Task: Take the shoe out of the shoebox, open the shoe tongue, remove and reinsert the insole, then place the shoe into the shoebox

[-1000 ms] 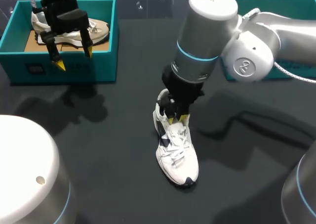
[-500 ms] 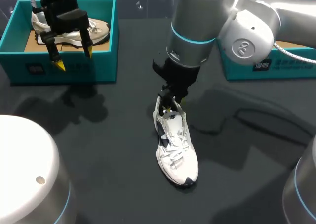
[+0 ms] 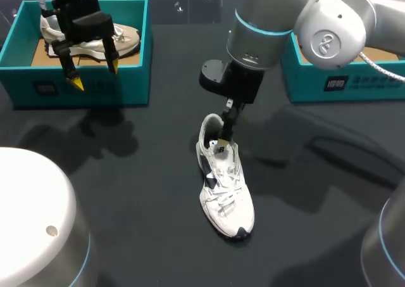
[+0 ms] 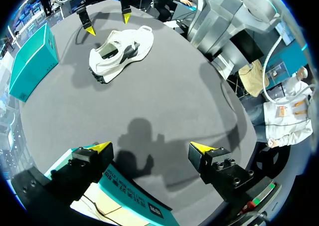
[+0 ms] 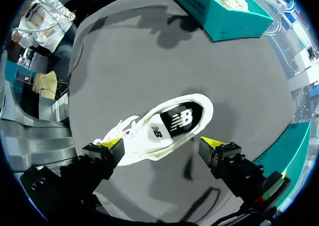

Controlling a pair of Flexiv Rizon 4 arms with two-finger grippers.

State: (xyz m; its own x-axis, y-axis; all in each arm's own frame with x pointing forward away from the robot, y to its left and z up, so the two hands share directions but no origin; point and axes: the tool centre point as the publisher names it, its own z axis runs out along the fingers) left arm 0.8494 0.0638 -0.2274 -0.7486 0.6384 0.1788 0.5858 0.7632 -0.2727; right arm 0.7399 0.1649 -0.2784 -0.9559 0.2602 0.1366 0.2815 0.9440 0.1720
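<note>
A white laced shoe [image 3: 226, 189] lies on the black table, toe towards me. Its insole [image 5: 177, 123] shows flat inside the opening. My right gripper [image 3: 224, 135] hangs open just above the heel opening and holds nothing. In the right wrist view the shoe [image 5: 159, 131] lies ahead of the spread fingertips of that gripper [image 5: 163, 143]. My left gripper [image 3: 95, 75] stands open over the front wall of the left teal shoebox [image 3: 82, 87]. The left wrist view shows the shoe [image 4: 119, 51] far ahead of my left gripper [image 4: 149, 147], with my right gripper [image 4: 107, 24] over it.
A second pale shoe [image 3: 120, 40] lies in the left shoebox on brown cardboard. Another teal shoebox [image 3: 342, 78] stands at the back right, behind my right arm. Bare black table surrounds the white shoe.
My right gripper has lifted out of the shoe's opening, shifted slightly back, and spread its fingers wide. The shoe stays in place. The left arm has not moved.
</note>
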